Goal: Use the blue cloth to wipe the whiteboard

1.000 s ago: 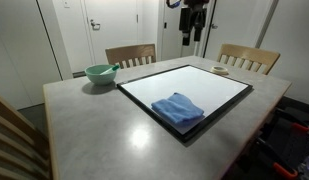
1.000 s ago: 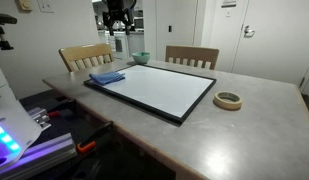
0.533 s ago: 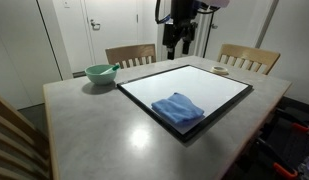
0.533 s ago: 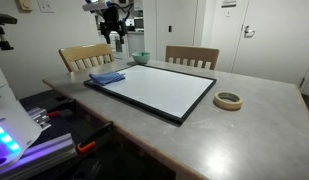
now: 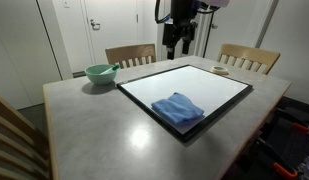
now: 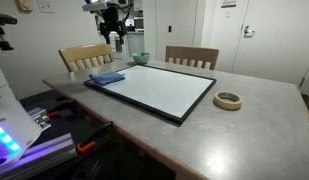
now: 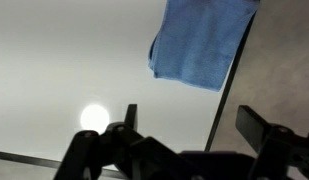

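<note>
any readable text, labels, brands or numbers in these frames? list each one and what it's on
None can be read in any view.
White sign on a door, in an exterior view: too small to read.
Small white patch on a door, in an exterior view: blurred, and I cannot tell whether it carries text.
Whiteboard: blank, no writing visible.
Blue cloth, in the wrist view: no label visible.
</note>
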`<act>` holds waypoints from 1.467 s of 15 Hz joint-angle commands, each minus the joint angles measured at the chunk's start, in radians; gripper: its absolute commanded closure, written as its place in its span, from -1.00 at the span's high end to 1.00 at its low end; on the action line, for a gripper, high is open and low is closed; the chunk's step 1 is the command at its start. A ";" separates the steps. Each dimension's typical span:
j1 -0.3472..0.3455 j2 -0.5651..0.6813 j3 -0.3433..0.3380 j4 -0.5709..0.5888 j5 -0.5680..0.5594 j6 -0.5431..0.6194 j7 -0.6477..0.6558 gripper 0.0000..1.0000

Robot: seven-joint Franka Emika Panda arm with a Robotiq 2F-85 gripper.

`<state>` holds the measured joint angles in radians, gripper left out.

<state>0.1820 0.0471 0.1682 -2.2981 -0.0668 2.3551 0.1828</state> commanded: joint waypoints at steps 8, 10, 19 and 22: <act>0.039 0.057 0.029 -0.058 0.032 0.029 0.028 1.00; 0.044 0.060 0.030 -0.075 0.038 0.032 0.067 1.00; 0.065 0.113 0.022 -0.165 0.022 0.211 0.261 1.00; 0.070 0.150 0.025 -0.193 0.050 0.286 0.259 1.00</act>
<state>0.2411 0.1596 0.1947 -2.4637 -0.0458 2.5602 0.4385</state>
